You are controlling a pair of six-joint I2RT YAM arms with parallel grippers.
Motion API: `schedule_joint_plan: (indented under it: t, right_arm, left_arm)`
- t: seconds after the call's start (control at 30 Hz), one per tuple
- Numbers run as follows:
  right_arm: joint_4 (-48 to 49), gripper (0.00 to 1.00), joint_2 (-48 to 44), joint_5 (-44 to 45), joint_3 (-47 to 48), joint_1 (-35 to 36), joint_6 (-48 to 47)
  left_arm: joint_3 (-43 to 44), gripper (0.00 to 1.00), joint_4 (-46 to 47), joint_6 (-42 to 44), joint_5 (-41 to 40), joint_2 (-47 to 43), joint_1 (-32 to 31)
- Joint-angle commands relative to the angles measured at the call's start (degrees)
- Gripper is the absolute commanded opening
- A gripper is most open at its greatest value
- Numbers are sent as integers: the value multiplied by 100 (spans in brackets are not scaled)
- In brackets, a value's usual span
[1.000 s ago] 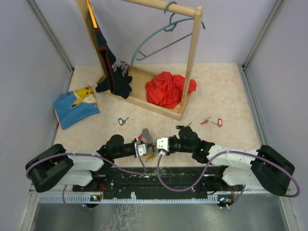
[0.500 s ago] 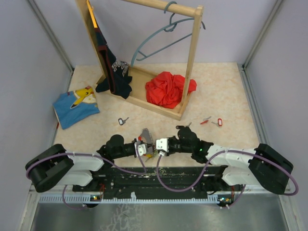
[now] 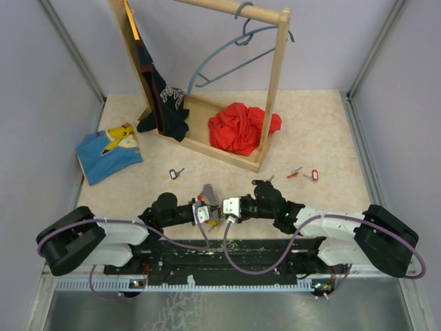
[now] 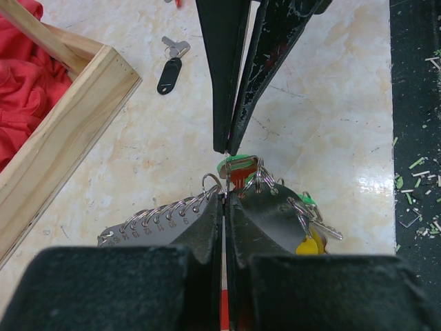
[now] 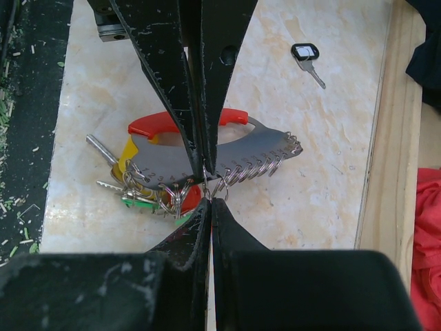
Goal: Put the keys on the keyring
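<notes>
The keyring is a grey numbered plate (image 5: 238, 153) with a red handle (image 5: 148, 124) and a row of small rings. It carries keys with green (image 5: 138, 201), yellow and red heads. It shows in the top view (image 3: 209, 194) and in the left wrist view (image 4: 148, 222). My left gripper (image 4: 224, 196) is shut on the plate's edge, also seen in the top view (image 3: 209, 212). My right gripper (image 5: 209, 201) faces it tip to tip and is shut on one small ring; it also shows in the top view (image 3: 223, 211). A red key head (image 4: 242, 176) lies by the tips.
Loose keys lie on the table: a black-headed one (image 3: 177, 173), also seen in the right wrist view (image 5: 306, 55), and red-tagged ones (image 3: 303, 173). A wooden rack base (image 3: 224, 153) holds a red cloth (image 3: 241, 126). A blue shirt (image 3: 109, 153) lies at the left.
</notes>
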Motion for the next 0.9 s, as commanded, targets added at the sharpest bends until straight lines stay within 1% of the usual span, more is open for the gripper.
schedule_joint_plan:
  t: [0.0,0.7,0.87]
  right_arm:
    - [315,0,45,-143,97,81,54]
    - [772,0,334,-256,164,243,233]
    - [714,0,232,-228,143,287,164]
  left_arm:
    - [91,0,203,-20,154,-36,16]
    - [101,0,323,-129,296,-10,21]
    - [114,0,281,-228,154,-30,27]
